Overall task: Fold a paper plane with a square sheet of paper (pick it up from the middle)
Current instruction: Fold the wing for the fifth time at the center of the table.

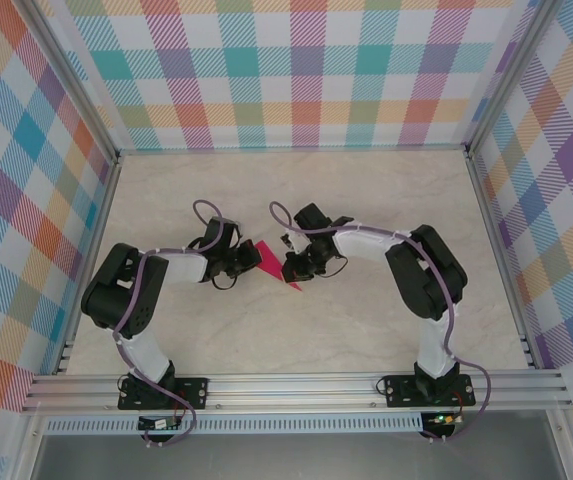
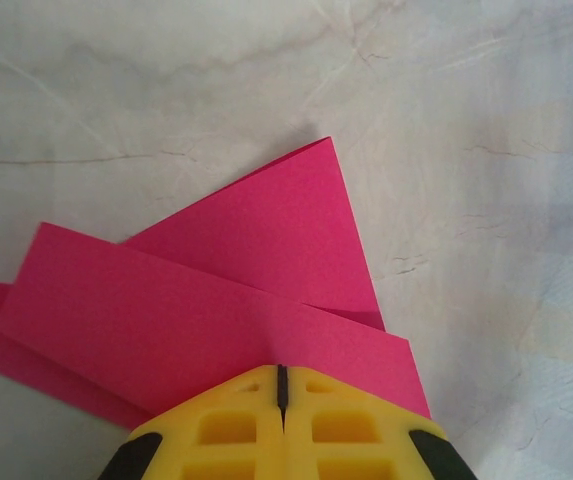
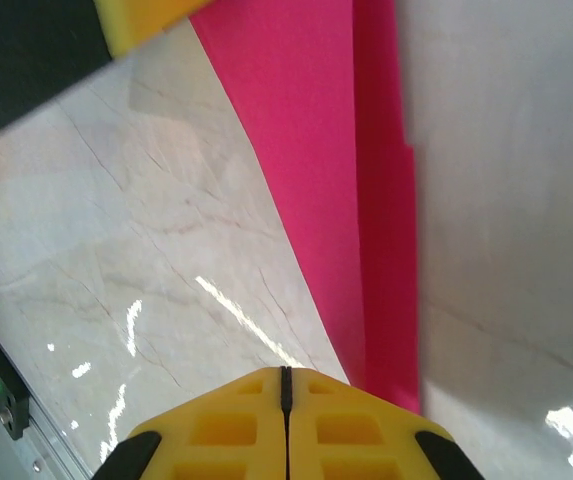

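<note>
The magenta sheet of paper [image 1: 269, 258] lies folded on the table between my two grippers, with a narrow point toward the near side. In the left wrist view the sheet of paper [image 2: 266, 260] shows overlapping flaps and one raised corner. My left gripper [image 2: 282, 385] is shut, its tips resting on the top flap. My right gripper [image 3: 286, 375] is shut too, its tips at the paper's long edge, and the sheet of paper [image 3: 306, 150] runs away from it as a folded strip. In the top view the left gripper [image 1: 250, 262] and the right gripper [image 1: 288, 268] face each other across it.
The marble-look table [image 1: 366, 200] is fenced by an aluminium frame [image 1: 296, 385] and plaid walls [image 1: 296, 70]. Both arms bend inward at the table's middle. A yellow finger of the left gripper [image 3: 141, 20] shows at the top left of the right wrist view.
</note>
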Tool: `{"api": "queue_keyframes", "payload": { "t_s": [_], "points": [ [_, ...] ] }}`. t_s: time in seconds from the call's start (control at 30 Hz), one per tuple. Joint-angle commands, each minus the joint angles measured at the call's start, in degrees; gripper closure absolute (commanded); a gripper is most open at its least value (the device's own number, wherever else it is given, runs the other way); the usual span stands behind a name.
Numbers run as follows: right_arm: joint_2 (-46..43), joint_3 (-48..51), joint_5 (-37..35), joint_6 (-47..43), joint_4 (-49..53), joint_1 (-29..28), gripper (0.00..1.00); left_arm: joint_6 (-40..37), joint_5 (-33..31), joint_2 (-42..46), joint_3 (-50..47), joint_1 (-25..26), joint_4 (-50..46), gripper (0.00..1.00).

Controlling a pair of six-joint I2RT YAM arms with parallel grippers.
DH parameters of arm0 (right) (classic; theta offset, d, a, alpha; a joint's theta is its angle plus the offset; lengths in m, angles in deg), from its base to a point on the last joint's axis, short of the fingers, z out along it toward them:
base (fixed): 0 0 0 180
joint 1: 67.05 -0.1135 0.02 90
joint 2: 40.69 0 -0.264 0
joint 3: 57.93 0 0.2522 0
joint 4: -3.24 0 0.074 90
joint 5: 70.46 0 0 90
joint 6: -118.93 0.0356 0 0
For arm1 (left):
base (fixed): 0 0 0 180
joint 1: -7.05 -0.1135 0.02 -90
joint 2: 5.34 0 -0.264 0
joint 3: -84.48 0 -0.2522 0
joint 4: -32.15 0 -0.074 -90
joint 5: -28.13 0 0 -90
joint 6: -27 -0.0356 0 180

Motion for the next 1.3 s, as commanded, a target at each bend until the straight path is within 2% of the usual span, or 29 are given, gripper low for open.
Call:
{"api": "queue_keyframes", "payload": {
  "t_s": [0.0,0.27,0.47,0.6,0.77,0.93,1.1,1.27],
  "points": [
    [-2.42,1.91,0.20,-0.99,0.96,-0.19,0.92,-1.32,-1.55,-0.75,1.78,0.68,-1.96,1.00],
    [-0.75,2.76,-0.58,-1.32,0.36,1.09,0.93,-2.78,-1.75,-1.24,2.97,0.68,-3.06,1.00],
    [1.85,4.33,5.60,-0.25,-3.40,2.57,0.93,-4.34,-0.97,-0.34,3.96,0.68,-3.62,1.00],
    [2.36,5.22,6.30,0.30,-4.30,2.93,0.93,-3.52,0.95,2.25,2.94,1.18,-1.94,0.99],
    [2.14,5.50,6.17,0.56,-4.27,3.05,0.93,0.66,0.97,6.19,-0.21,4.26,0.85,0.99],
    [2.54,4.89,5.95,1.03,-3.92,3.07,0.94,7.13,-0.57,6.42,-4.27,9.48,7.24,0.99],
    [2.54,4.80,5.60,1.51,-3.91,3.16,0.94,8.05,-2.52,4.86,-4.43,13.44,8.05,0.99],
    [2.71,4.71,5.60,1.71,-3.72,3.15,0.94,8.20,-1.97,1.37,-3.98,14.21,9.89,1.00]
  ]
}}
